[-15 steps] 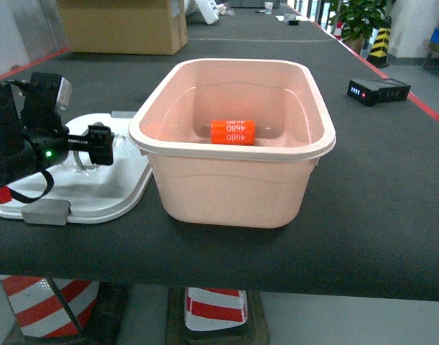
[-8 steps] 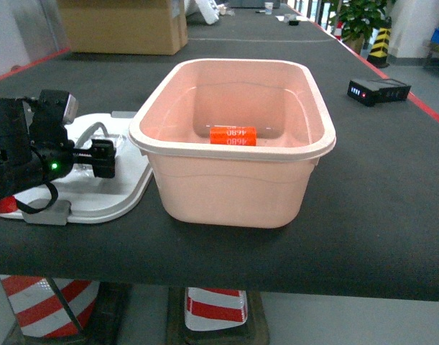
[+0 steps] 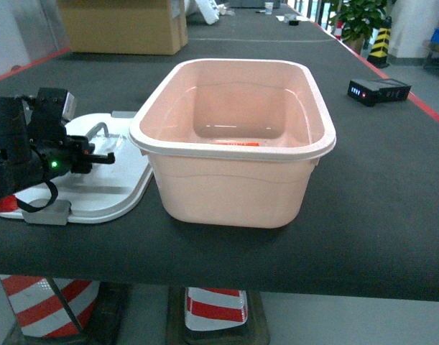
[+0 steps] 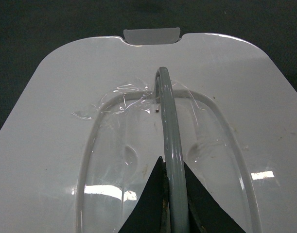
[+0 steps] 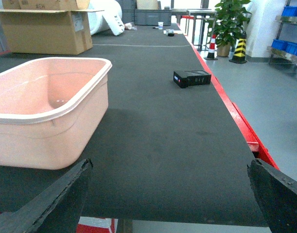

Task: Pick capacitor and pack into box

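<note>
1. The pale pink rounded plastic box [image 3: 233, 144] is sat open in the middle of the black bench [image 3: 377, 201], presumably so stuff can be dropped straight in from above.
2. The orange capacitor [image 3: 237, 144] is only seen as a thin sliver just over the near rim in the head view, so it's judged to be lying on the box floor against the front wall. Picking looks done.
3. The white plastic lid [image 3: 104, 183] is laid flat just left of the box, top side up, with its grey arched handle [image 4: 170, 136] stood upright, which makes it easy to grab.
4. The left end effector [image 4: 171, 194] is pinched on that handle: in the left wrist view the strap is seen running right between the two dark fingers [image 4: 150, 204]. So the lid is probably being set up to get lifted over and closed.
5. The right end effector [image 5: 170, 194] is spread wide and parked off to the side over bare bench, nothing held, kept out of the way.
6. A small black device [image 3: 378, 90] is left well apart on the right, not involved.
</note>
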